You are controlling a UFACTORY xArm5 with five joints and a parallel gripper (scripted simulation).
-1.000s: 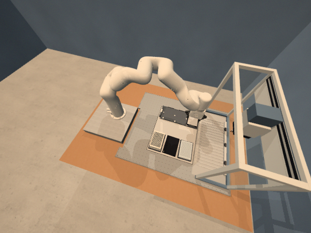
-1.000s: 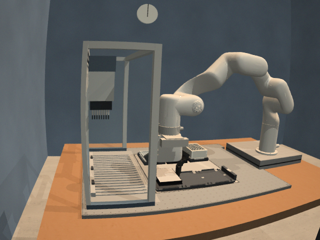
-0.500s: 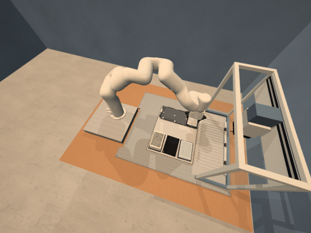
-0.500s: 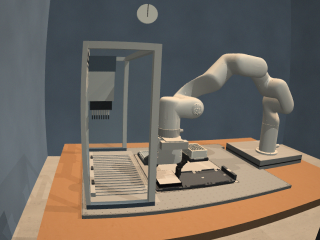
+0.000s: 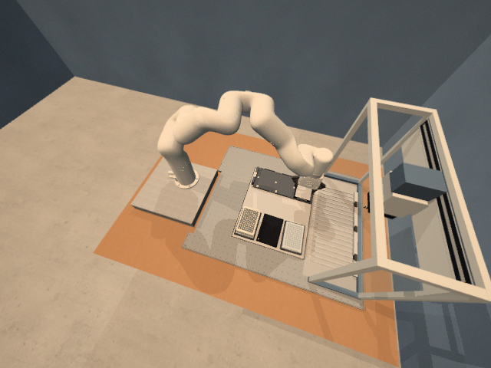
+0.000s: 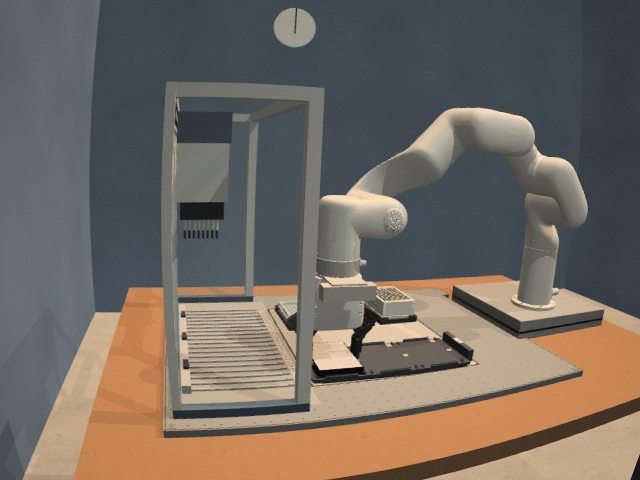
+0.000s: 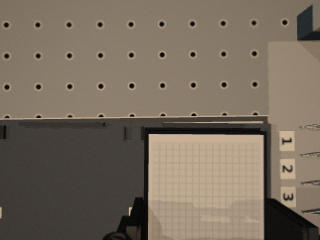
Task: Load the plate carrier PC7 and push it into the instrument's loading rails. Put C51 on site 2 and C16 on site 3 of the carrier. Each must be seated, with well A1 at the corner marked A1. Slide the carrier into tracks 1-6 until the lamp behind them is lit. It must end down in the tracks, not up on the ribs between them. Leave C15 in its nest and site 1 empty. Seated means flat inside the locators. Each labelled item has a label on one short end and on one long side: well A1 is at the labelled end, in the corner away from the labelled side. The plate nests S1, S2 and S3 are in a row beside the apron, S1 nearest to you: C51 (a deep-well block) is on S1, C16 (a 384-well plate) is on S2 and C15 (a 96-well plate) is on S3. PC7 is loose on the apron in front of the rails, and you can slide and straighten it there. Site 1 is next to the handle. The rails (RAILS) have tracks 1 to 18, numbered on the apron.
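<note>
My gripper (image 5: 308, 185) (image 6: 336, 342) (image 7: 203, 218) is shut on C16, a pale fine-grid plate (image 5: 303, 193) (image 6: 334, 356) (image 7: 206, 175) with a black base. C16 is level, low over site 3 at the rail end of the dark carrier PC7 (image 5: 273, 182) (image 6: 413, 356) (image 7: 65, 180); I cannot tell whether it touches down or where its labels are. Sites 1 and 2 are empty. The handle (image 5: 254, 176) (image 6: 458, 346) is at the far end from the rails. C51 (image 5: 248, 221) (image 6: 395, 304) is on S1, C15 (image 5: 293, 236) (image 6: 287, 313) on S3. The S2 nest (image 5: 270, 230) is bare.
The ribbed rails (image 5: 333, 225) (image 6: 232, 351) lie beyond the carrier's end, beside track labels 1 (image 7: 286, 141), 2 (image 7: 287, 169) and 3 (image 7: 287, 195). The instrument frame's post (image 6: 311, 248) stands near my gripper. No lit lamp shows behind the tracks.
</note>
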